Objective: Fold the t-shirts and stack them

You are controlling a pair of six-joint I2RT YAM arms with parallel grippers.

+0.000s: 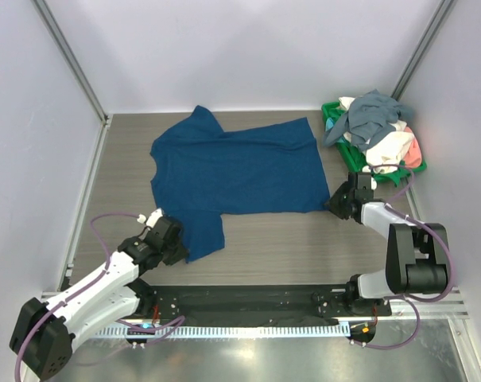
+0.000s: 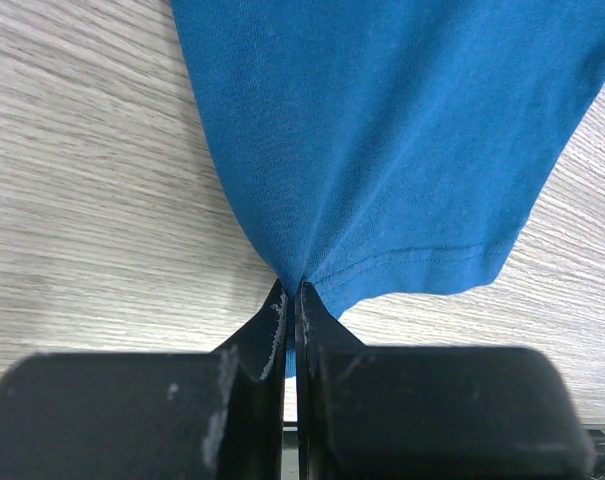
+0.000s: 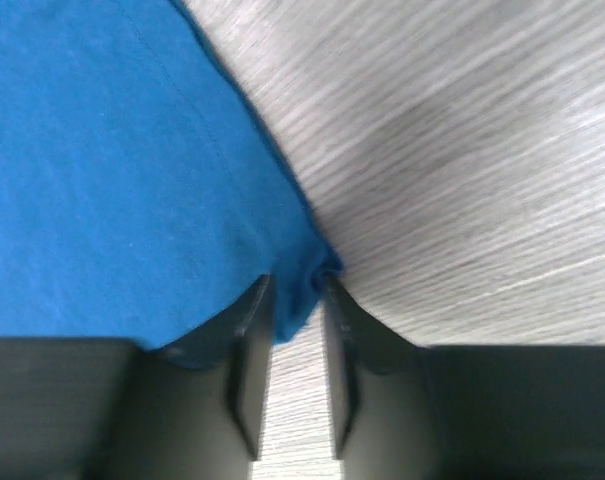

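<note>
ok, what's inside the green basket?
The green basket holds a heap: grey-blue shirt on top, white shirt and salmon-pink shirt beneath. Anything deeper is covered.

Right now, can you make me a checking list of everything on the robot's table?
Surface: wooden table, flat, with wood grain showing.
Job's things: blue t-shirt spread out, not folded yet; grey-blue shirt, white shirt and salmon-pink shirt heaped together.
Clutter: green basket at the far right corner, holding the heap; nothing else seen.
Grippers: left gripper shut on a hemmed edge of the blue t-shirt; right gripper around its corner, but I cannot tell if it is clamped.
Cables: purple cables loop along both arms, off the cloth.
Surroundings: white walls and metal posts.
</note>
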